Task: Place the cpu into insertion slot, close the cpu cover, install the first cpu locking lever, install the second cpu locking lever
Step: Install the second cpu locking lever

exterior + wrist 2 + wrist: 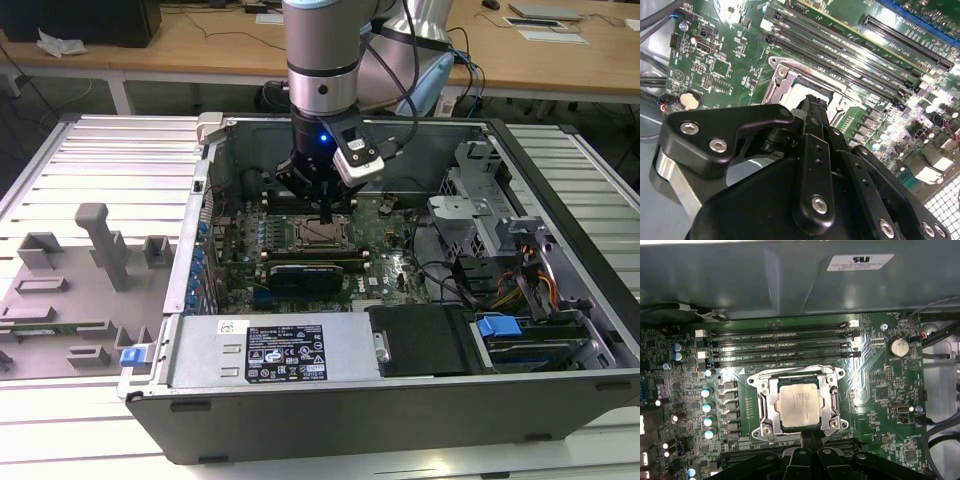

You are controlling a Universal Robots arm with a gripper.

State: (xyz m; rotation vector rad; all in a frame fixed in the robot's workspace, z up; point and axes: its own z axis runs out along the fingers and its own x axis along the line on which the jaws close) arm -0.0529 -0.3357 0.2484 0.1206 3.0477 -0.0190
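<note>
The cpu (797, 402), a silvery-tan square chip, lies flat in the socket on the green motherboard. The cpu cover (830, 401), a silvery metal frame, lies down around it, so the chip shows through its window. My gripper (812, 438) is above the socket, its black fingers pressed together with nothing visible between them. In the second wrist view the gripper (811, 106) points down at the socket frame (782, 85). In the exterior view the gripper (326, 214) hangs just above the socket (322, 236) inside the open computer case. How the locking levers stand I cannot tell.
Several long black memory slots (780, 345) run beside the socket, with the case wall (790, 285) beyond them. A long black card (305, 272) and the grey power supply (270, 350) lie nearer the exterior view. A grey fixture tray (70, 290) is on the exterior view's left; cables (520, 280) on its right.
</note>
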